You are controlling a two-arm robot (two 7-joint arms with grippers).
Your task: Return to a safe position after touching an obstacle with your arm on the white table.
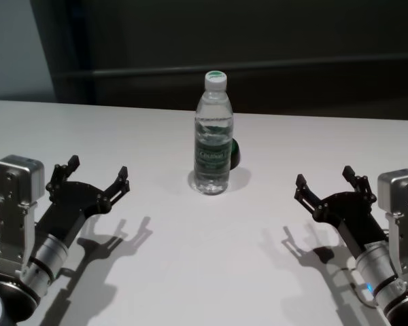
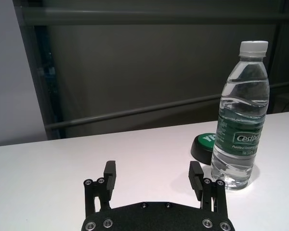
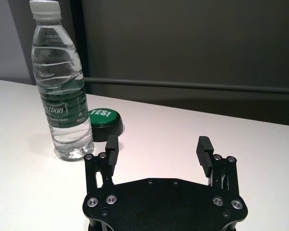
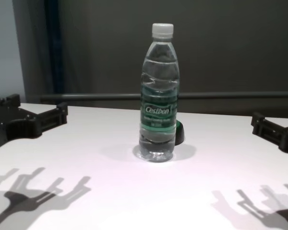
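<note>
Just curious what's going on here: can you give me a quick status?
Left gripper and right gripper open, empty, low at either side. Clear plastic water bottle upright mid white table, untouched. Small black-and-green dome button just behind it.

This looks like a robot test lab or demo room, not a home. A bare white worktop (image 1: 156,272) fills the lower frame, carrying only a water bottle (image 1: 213,136) and a black-and-green push button (image 3: 105,123) just behind it. Across the top runs a dark panelled wall (image 4: 230,48) with a horizontal rail (image 2: 135,111).
</note>
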